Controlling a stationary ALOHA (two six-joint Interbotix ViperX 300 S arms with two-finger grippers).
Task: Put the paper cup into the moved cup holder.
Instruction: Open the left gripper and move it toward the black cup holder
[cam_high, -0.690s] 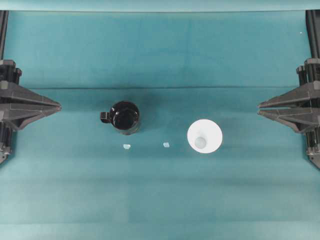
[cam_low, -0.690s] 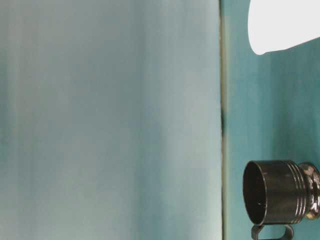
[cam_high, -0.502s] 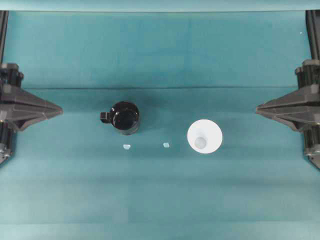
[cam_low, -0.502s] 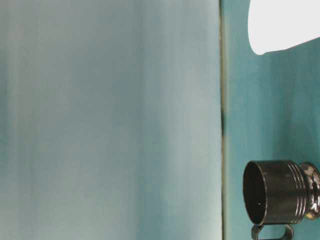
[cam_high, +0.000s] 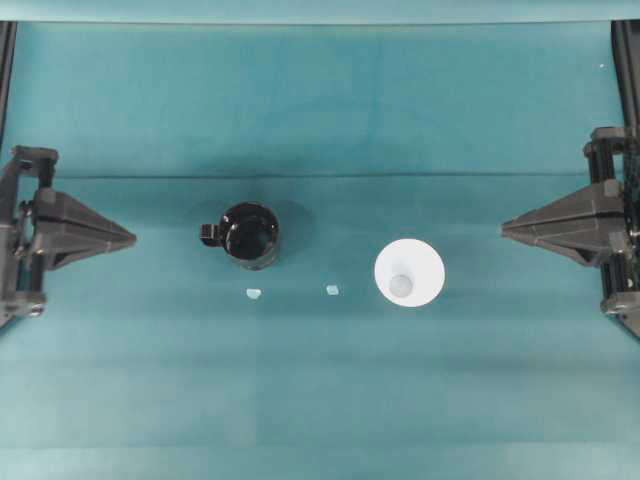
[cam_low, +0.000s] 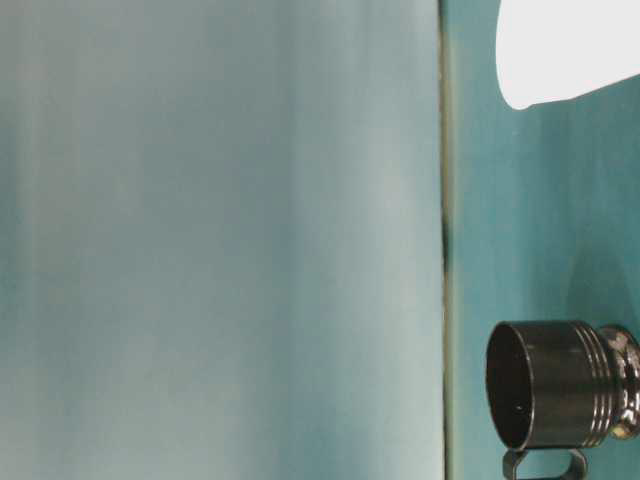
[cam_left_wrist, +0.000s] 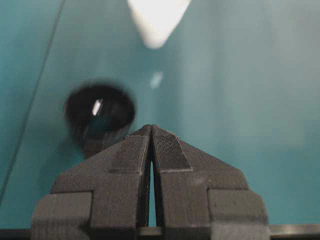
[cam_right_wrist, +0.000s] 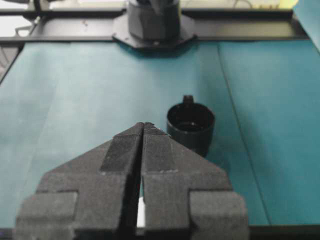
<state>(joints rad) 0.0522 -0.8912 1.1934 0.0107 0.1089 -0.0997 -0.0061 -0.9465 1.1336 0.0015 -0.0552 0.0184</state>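
Paper cup (cam_high: 409, 272) stands upright on the teal cloth (cam_high: 320, 400), rim up, at roughly 3 o'clock from the cup holder (cam_high: 249, 234) and well apart from it. The cup is plain white and matte, a cone tapering from a wide round rim to a smaller base. The holder is a glossy black cylinder with a stubby handle at its 9 o'clock side and a dark hollow interior (its ribbed wall shows in the table-level view). Two small pale scraps (cam_high: 254, 293) lie on the cloth between the two, toward 6 o'clock.

Left gripper (cam_high: 130, 237) and right gripper (cam_high: 505, 229) sit at the table's 9 and 3 o'clock edges, each clenched on nothing, tips pointing inward.

Step in hand, as judged: approach, before any contact. The next move calls for the left gripper to go toward the holder's handle side, while the right one stays away from the cup.
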